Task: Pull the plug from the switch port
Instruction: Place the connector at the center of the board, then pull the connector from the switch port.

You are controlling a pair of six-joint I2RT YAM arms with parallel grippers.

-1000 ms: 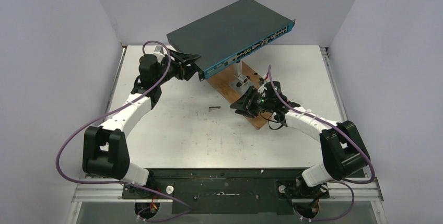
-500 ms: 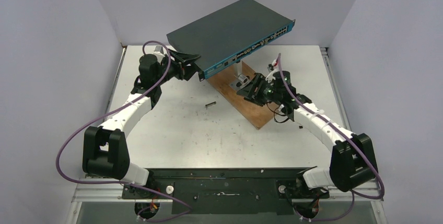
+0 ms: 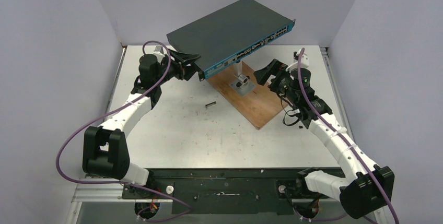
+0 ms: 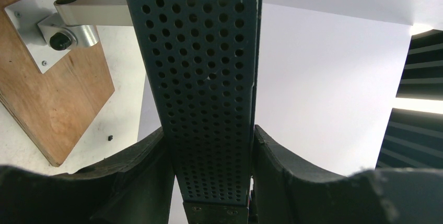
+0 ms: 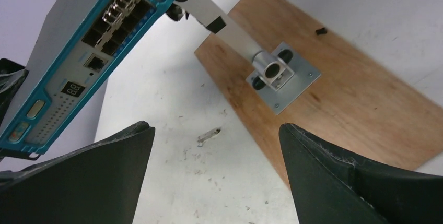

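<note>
Room btwn switch front & board; post obstructs.

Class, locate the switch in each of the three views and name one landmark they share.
Top external: the switch fills the upper centre.
Left wrist: the switch shows its perforated side down the centre.
Right wrist: its blue front face crosses the upper left.
Shared landmark: the wooden board.

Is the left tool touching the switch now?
Touching. In the left wrist view, the left tool has both fingers pressed against the perforated side of the switch, no gap visible.
</note>
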